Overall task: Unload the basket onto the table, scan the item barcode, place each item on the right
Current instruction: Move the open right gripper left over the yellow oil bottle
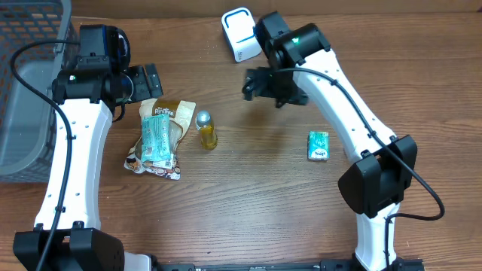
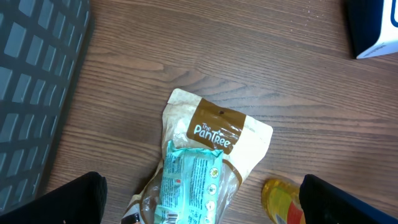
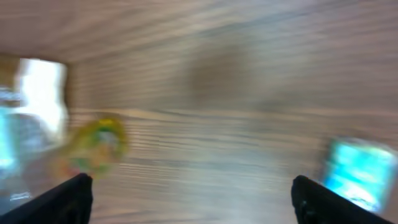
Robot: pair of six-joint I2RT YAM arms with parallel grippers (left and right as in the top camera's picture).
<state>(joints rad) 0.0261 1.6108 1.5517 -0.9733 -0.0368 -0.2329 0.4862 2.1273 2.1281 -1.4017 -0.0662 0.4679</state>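
A white barcode scanner with a blue edge stands at the back of the table; its corner shows in the left wrist view. A small teal packet lies alone on the right, blurred in the right wrist view. A brown-and-white snack bag lies left of centre with a second teal packet on top of it. A yellow bottle lies next to the bag. My left gripper hangs open above the bag. My right gripper is open and empty, in front of the scanner.
A grey wire basket fills the far left edge of the table and shows again at the left. Bare wooden tabletop lies between the bottle and the lone teal packet. The right wrist view is blurred by motion.
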